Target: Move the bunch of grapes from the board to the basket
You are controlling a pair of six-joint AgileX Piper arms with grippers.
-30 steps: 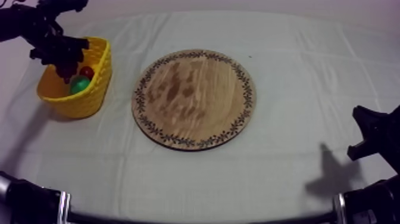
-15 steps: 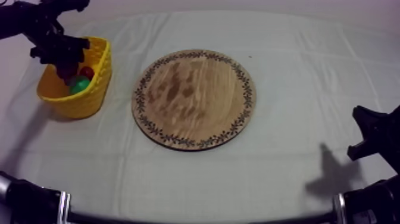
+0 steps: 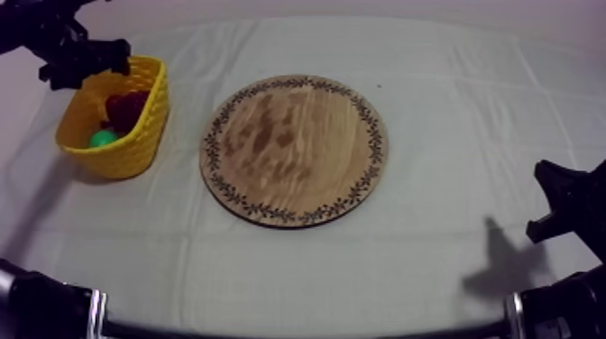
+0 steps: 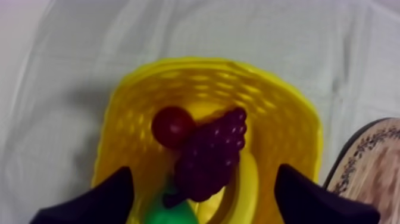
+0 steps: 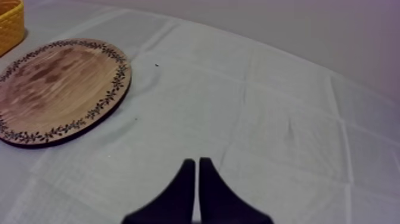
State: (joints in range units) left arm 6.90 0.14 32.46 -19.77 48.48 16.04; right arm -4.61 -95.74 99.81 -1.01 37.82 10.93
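The bunch of grapes (image 3: 126, 106) (image 4: 211, 152), dark purple, lies inside the yellow basket (image 3: 135, 155) (image 4: 208, 63) at the table's left. It rests against a small red fruit (image 4: 172, 126) and above a green pear (image 3: 102, 138) (image 4: 169, 212). My left gripper (image 3: 83, 61) (image 4: 202, 174) hovers over the basket's far rim, open, its fingers (image 4: 113, 196) wide apart with nothing between them. The round wooden board (image 3: 293, 149) (image 5: 56, 89) in the middle of the table is bare. My right gripper (image 3: 559, 203) (image 5: 196, 179) rests low at the right, shut on nothing.
A yellow curved shape (image 4: 243, 189) lies in the basket beside the grapes, perhaps a banana. The basket's corner (image 5: 8, 18) shows beyond the board in the right wrist view. Grey-white cloth (image 3: 469, 108) stretches between the board and the right arm.
My left gripper has lifted up and back out of the basket, leaving the grapes lying in it. The right arm has not moved.
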